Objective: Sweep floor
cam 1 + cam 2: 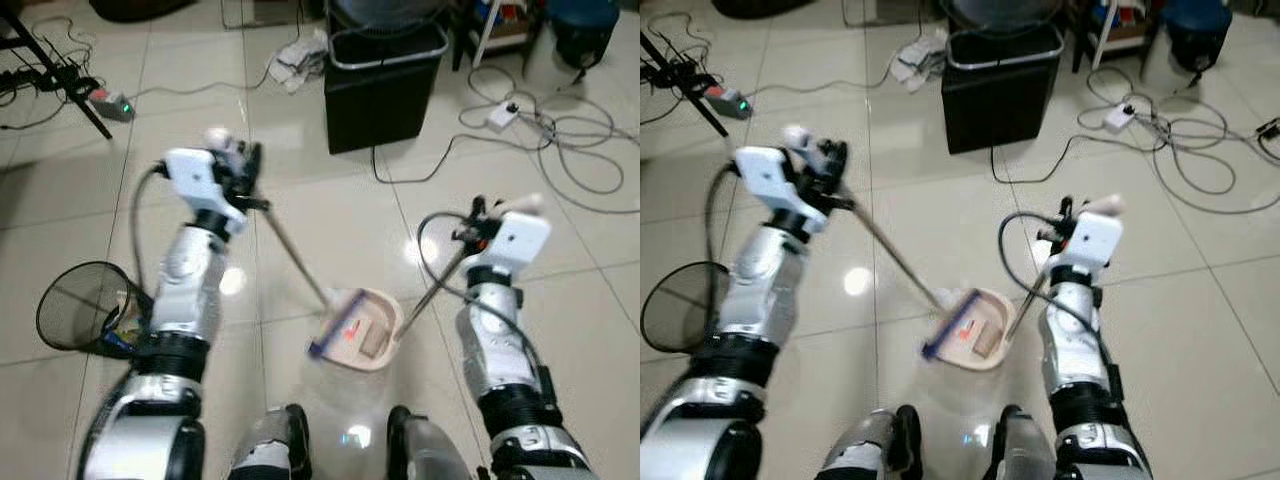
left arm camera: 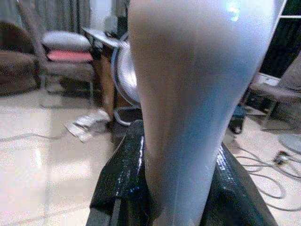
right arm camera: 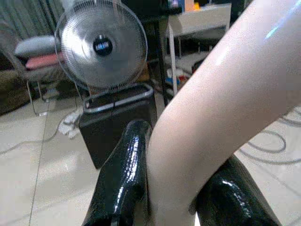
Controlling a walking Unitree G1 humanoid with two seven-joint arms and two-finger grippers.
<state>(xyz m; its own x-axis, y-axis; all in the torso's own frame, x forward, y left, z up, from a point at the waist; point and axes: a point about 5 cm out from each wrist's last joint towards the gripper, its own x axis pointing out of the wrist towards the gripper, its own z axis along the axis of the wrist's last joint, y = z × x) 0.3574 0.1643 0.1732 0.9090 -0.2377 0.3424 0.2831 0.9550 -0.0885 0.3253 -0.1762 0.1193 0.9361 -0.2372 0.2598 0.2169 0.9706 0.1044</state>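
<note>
My left gripper (image 1: 246,172) is shut on the pale grip of a broom (image 2: 188,94), whose thin rod slants down to a blue-edged brush head (image 1: 325,340) on the tiles. Its black fingers (image 2: 123,174) clamp that grip from both sides. My right gripper (image 1: 477,222) is shut on the pale handle (image 3: 221,103) of a beige dustpan (image 1: 372,335), whose rod slopes down to the pan ahead of my feet. The brush head rests against the pan's left lip. A brownish scrap and a small red bit lie inside the pan.
A black bin (image 1: 385,85) stands ahead with a fan behind it (image 3: 100,47). Cables (image 1: 560,140) sprawl across the floor to the right. A black mesh basket (image 1: 85,305) lies by my left arm. A crumpled cloth (image 1: 295,60), a power strip (image 1: 110,103) and a tripod leg are at the back left.
</note>
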